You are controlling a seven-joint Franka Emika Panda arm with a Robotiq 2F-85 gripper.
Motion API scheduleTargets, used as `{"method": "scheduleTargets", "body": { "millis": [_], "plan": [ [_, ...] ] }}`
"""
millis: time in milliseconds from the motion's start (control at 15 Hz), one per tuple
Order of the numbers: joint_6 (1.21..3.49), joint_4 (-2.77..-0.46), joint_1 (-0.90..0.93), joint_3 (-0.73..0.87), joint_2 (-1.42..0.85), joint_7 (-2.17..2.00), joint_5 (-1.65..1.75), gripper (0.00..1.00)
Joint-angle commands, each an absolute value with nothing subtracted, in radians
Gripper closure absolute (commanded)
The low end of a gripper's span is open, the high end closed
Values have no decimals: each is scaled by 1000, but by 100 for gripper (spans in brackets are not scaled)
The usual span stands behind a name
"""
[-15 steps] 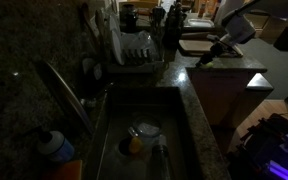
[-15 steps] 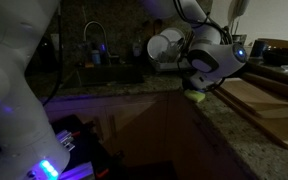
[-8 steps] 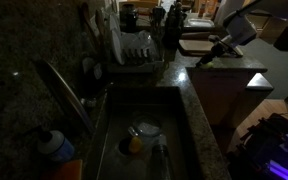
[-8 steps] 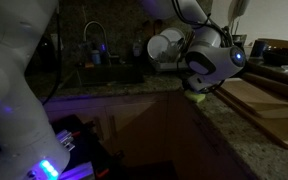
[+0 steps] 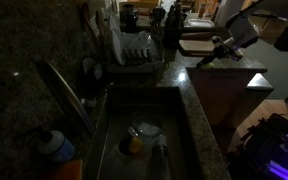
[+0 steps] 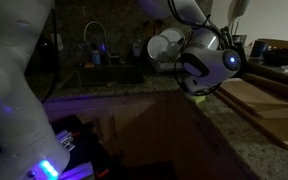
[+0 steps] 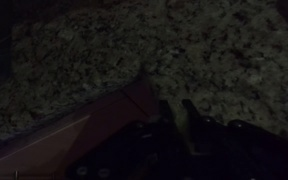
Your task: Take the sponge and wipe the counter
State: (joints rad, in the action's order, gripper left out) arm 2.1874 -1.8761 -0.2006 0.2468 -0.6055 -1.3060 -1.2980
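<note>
The yellow-green sponge (image 6: 195, 95) lies pressed on the dark speckled counter (image 6: 234, 135) close to its rounded front edge, directly under my gripper (image 6: 198, 88). The fingers stand close together on it, so the gripper is shut on the sponge. In an exterior view the gripper (image 5: 208, 58) reaches down to the counter (image 5: 200, 105) beyond the sink, and only a faint pale spot shows there. The wrist view is very dark. Its two fingertips (image 7: 165, 112) stand near each other over the granite counter (image 7: 214, 50), and the sponge between them is barely visible.
A wooden board (image 6: 266, 105) lies just beside the gripper, also in the wrist view as the board (image 7: 74, 130). The sink (image 5: 174, 135) holds dishes and an orange-yellow lump (image 5: 134, 146). A faucet (image 5: 69, 92), a dish rack (image 5: 134, 50) and a blue bottle (image 5: 56, 146) stand around it.
The gripper has shifted slightly along the counter with the sponge under it, and the wrist has turned a little. The jaws stay shut.
</note>
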Motion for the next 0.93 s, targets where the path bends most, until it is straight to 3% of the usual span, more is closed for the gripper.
{"method": "scheduleTargets", "body": {
  "millis": [0, 867],
  "plan": [
    [2318, -1952, -222, 275, -641, -1215, -1299, 95],
    [2394, -2014, -313, 335, -605, -998, -1372, 95]
  ]
}}
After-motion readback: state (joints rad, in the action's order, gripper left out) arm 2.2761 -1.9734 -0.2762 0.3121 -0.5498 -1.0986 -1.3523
